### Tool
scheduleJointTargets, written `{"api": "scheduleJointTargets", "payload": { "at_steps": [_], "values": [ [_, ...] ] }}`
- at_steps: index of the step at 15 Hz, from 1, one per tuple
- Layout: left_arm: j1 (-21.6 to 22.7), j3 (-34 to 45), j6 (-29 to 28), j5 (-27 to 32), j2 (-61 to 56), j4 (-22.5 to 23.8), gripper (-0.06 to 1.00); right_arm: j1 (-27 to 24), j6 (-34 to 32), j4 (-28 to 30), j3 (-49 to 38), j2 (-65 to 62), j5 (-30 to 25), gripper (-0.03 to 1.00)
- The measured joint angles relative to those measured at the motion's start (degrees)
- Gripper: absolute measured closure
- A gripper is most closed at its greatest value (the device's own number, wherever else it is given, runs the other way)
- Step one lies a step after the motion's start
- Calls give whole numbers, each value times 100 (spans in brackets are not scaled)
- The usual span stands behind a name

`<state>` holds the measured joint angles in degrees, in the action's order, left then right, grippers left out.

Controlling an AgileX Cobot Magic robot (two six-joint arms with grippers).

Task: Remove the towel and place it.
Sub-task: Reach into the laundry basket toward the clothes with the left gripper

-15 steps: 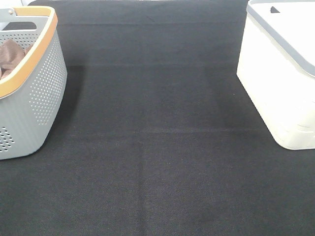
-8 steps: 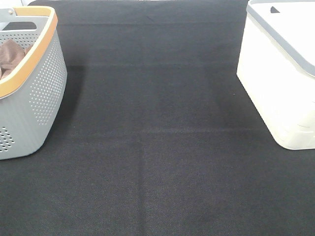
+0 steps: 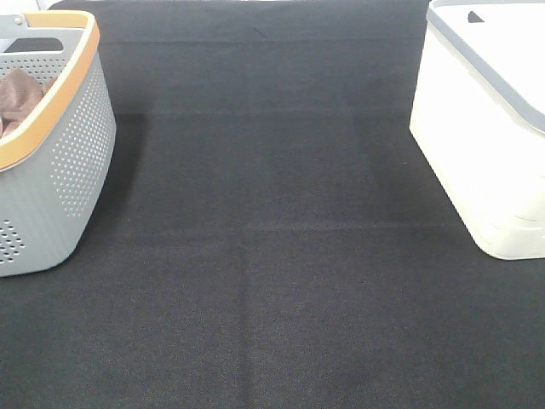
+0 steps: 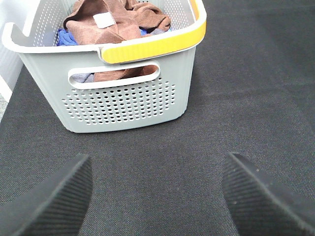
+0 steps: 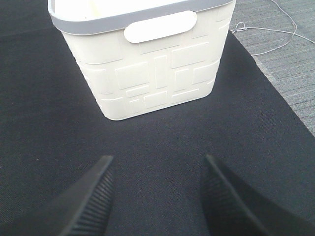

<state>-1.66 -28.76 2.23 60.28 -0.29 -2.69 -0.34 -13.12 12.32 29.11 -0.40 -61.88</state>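
The high camera looked steeply down on the black mat (image 3: 272, 256), catching only part of the grey basket (image 3: 77, 153) at the view's left edge and part of the white bin (image 3: 477, 170) at its right. The left wrist camera looked forward and down past the left gripper (image 4: 156, 162), close to the basket and over its rim. The right wrist camera, past the right gripper (image 5: 156, 160), faced the bin from nearby. Each wrist view shared its container and the mat with the high view.
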Motion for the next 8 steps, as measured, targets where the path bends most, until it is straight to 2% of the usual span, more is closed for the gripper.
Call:
{"api": "scheduleJointTargets", "payload": {
  "at_steps": [8],
  "values": [
    [0,0,0,0,0,0,24,0,0,0,0,0,0,46]
  ]
}}
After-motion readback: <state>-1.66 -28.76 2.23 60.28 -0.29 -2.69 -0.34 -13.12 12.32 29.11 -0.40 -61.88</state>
